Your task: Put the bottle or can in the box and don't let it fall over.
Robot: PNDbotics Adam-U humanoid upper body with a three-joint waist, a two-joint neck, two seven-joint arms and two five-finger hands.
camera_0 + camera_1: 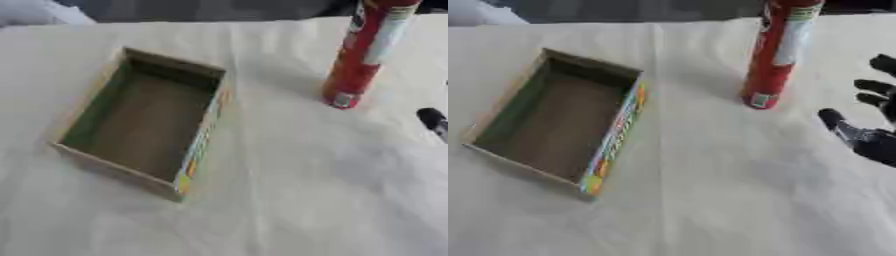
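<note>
The counter (pixel 306 200) fills nearly all of both views, covered in a pale cream cloth with soft creases running across it; a dark strip lies beyond its far edge.

On the left half sits the box (pixel 614 131) — an open-topped rectangular carton, set at a slant to the counter's edges. Its inner walls are plain brown with a greenish tint along the left side, and its floor is bare brown card: nothing lies in it. The long outer wall facing right carries a bright print of yellow, red and green, and the near corner shows the same colours.

Well apart from the box, toward the far right, stands the can (pixel 776 55). It is tall, slim and red, with a pale label panel down one side and a small light patch near its base. It stands upright on the cloth, its top cut off by the upper edge of the view, and nothing touches it.

The robot's right hand (pixel 872 140) comes in at the right edge of the right eye view, near the can but clear of it — black fingers spread and fairly straight, thumb pointing toward the can, holding nothing. The left eye view shows only a dark fingertip of it.
</note>
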